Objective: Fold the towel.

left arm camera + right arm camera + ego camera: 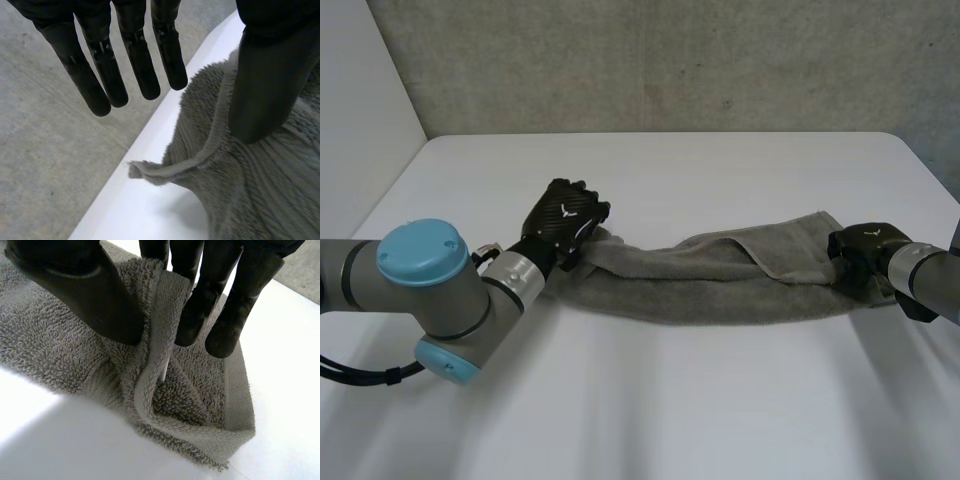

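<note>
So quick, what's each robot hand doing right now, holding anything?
Left robot hand: open, fingers straight, thumb at the grey towel edge.
Right robot hand: closed, pinching a fold of the grey towel's end between thumb and fingers.

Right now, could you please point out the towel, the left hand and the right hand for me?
towel (720, 285): head view, middle of the grey cloth.
left hand (563, 218): head view, back of the hand.
right hand (865, 252): head view, back of the hand.
</note>
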You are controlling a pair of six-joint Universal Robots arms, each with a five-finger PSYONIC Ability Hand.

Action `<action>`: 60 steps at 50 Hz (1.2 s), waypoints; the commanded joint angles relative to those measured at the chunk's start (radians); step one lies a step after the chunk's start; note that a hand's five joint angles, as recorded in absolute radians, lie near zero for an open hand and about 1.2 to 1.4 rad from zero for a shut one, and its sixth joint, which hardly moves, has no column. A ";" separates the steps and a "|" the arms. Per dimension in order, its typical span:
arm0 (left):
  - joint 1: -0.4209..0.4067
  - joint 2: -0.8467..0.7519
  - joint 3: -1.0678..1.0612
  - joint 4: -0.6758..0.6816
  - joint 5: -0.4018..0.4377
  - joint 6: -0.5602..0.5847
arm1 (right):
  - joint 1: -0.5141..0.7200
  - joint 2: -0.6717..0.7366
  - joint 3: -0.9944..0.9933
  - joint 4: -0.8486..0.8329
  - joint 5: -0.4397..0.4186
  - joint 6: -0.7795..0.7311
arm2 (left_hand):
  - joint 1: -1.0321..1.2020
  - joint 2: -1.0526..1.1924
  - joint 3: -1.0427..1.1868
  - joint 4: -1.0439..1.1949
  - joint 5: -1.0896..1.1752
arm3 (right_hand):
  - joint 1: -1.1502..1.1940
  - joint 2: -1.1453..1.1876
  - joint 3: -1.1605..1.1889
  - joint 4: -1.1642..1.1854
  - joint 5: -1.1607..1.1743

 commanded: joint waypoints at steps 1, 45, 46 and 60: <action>0.000 -0.022 0.004 -0.015 0.002 0.003 | 0.000 0.008 -0.003 0.000 0.001 -0.011 | -0.075 -0.069 -0.074 -0.080 -0.242 | 0.084 0.077 0.063 0.053 0.078; 0.003 0.768 -0.051 -0.456 -0.226 -0.144 | -0.049 -0.740 -0.042 0.325 -0.199 -0.035 | 0.588 0.594 0.589 0.584 0.421 | 0.084 0.077 0.063 0.053 0.078; 0.003 0.768 -0.051 -0.457 -0.226 -0.144 | -0.049 -0.740 -0.042 0.325 -0.199 -0.036 | 0.588 0.594 0.589 0.584 0.421 | 0.084 0.077 0.063 0.053 0.078; 0.051 0.567 -0.065 -0.606 -0.239 0.084 | -0.002 -0.492 -0.087 0.416 -0.102 -0.277 | 0.588 0.594 0.589 0.584 0.421 | 0.084 0.077 0.063 0.053 0.078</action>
